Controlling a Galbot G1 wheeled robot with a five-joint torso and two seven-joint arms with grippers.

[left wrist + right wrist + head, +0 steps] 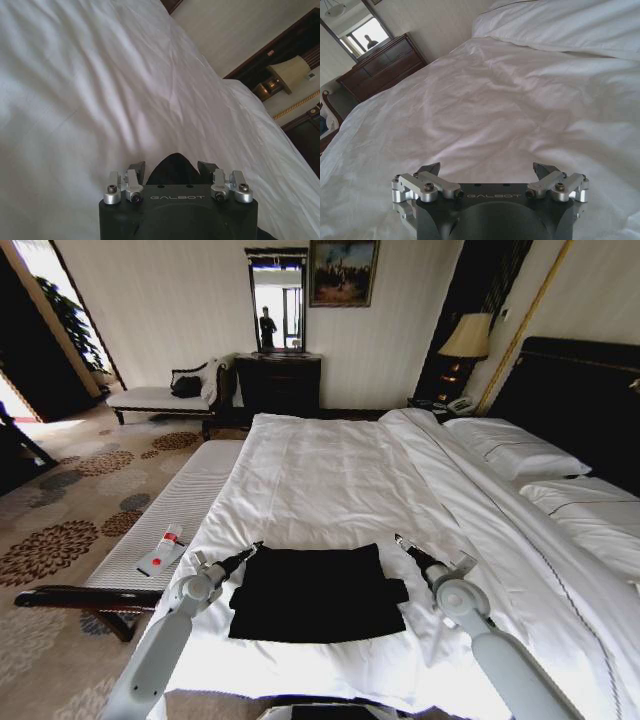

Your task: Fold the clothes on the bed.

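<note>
The clothes are one black T-shirt, lying folded into a flat rectangle on the near end of the bed. My left gripper is at the shirt's far left corner. In the left wrist view it is open, with a peak of the black cloth between its fingers. My right gripper hovers just beyond the shirt's far right corner. In the right wrist view it is open wide over bare white sheet, with nothing between its fingers.
A narrow white-cushioned bench runs along the bed's left side with a small red-and-white item on it. Pillows lie at the right by the dark headboard. A dresser, chaise and lamp stand beyond.
</note>
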